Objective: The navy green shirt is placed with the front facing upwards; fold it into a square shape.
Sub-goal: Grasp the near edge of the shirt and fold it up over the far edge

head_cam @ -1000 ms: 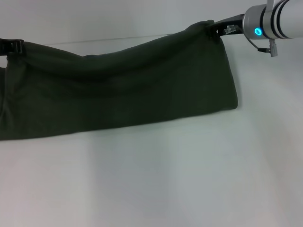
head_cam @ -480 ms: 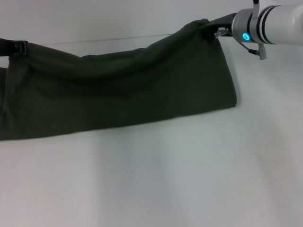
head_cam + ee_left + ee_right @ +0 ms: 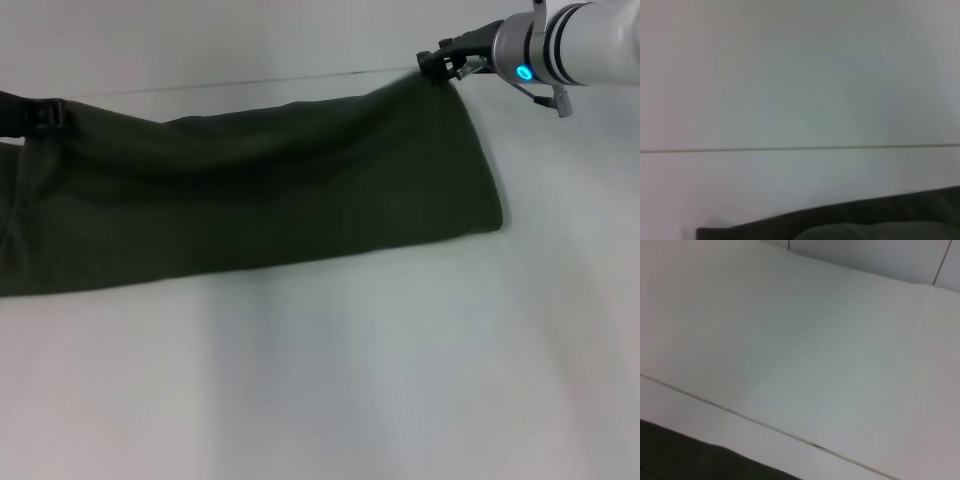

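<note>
Large dark olive-green cotton shirt [image 3: 260, 190] folded into 1 long band across the far part of the white table [image 3: 350, 380], plain green side up, no lettering showing. Band running from the left edge of the head view to a squared end at right, near edge lying flat on the tabletop.

Right gripper [image 3: 437, 66] at the far right corner of the band, black fingers opening, letting go of the cloth's top edge, corner dropping back to the table. White forearm with a glowing blue ring behind it.

Left gripper [image 3: 48, 114] at the far left corner, black, touching the cloth's upper edge; clamped or apart, cannot tell.

Far edge of the cloth sagging a little between the 2 corners.

Both wrist views: only a dark strip of shirt [image 3: 850, 225] [image 3: 685, 455] below pale table and a thin seam line.
</note>
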`<state>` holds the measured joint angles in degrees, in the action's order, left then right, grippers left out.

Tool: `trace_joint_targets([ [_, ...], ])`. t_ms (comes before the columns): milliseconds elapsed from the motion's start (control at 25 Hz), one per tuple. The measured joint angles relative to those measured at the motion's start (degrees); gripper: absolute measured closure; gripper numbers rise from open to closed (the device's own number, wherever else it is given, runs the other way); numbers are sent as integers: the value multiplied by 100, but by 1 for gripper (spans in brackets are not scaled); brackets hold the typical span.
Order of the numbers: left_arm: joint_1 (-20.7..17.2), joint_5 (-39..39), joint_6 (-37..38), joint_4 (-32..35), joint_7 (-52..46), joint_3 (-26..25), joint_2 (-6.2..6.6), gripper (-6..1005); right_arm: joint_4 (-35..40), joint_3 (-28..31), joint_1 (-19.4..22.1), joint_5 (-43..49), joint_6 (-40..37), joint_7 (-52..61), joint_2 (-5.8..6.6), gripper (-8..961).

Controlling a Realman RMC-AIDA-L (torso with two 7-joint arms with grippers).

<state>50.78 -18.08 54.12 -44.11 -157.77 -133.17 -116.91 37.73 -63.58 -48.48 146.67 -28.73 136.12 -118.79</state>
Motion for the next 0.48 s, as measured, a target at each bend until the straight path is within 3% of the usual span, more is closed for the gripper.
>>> trace_joint_targets([
  [80, -4, 6, -14, -39, -37, -16, -3, 762, -2, 37, 0, 93, -14, 54, 22, 817],
  [200, -18, 23, -7, -67, -81, -30, 1, 701, 25, 133, 13, 293, -99, 222, 64, 596],
  [440, -95, 69, 232, -388, -212, -62, 7, 484, 241, 206, 50, 454, -264, 351, 82, 381],
  [480, -97, 73, 322, -458, -227, -61, 11, 444, 303, 206, 50, 457, -300, 351, 82, 379],
])
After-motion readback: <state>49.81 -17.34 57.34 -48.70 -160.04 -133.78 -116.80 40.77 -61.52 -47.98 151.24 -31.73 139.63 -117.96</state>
